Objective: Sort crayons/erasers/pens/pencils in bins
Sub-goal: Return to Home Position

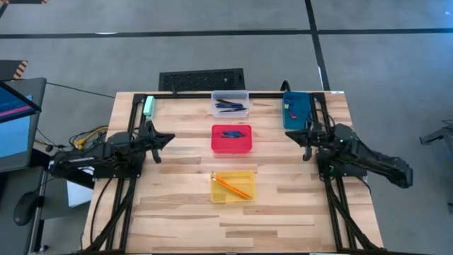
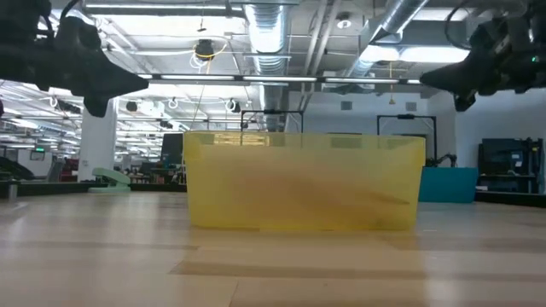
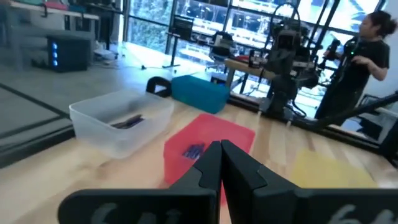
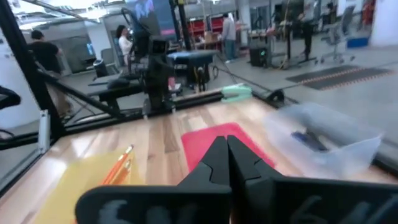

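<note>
Over the table (image 1: 177, 212) the left gripper (image 1: 168, 137) and right gripper (image 1: 291, 134) hang at either side, jaws together, empty. A careless swing could knock the blue bin (image 1: 301, 106) (just beside the right gripper). The clear bin (image 1: 241, 113), red bin (image 1: 231, 146) and yellow bin (image 1: 244, 178) sit farther off, pencils (image 1: 230, 186) in the yellow.

Yellow bin (image 1: 244, 177) — orange pencils (image 1: 230, 185); red bin (image 1: 231, 146).
</note>
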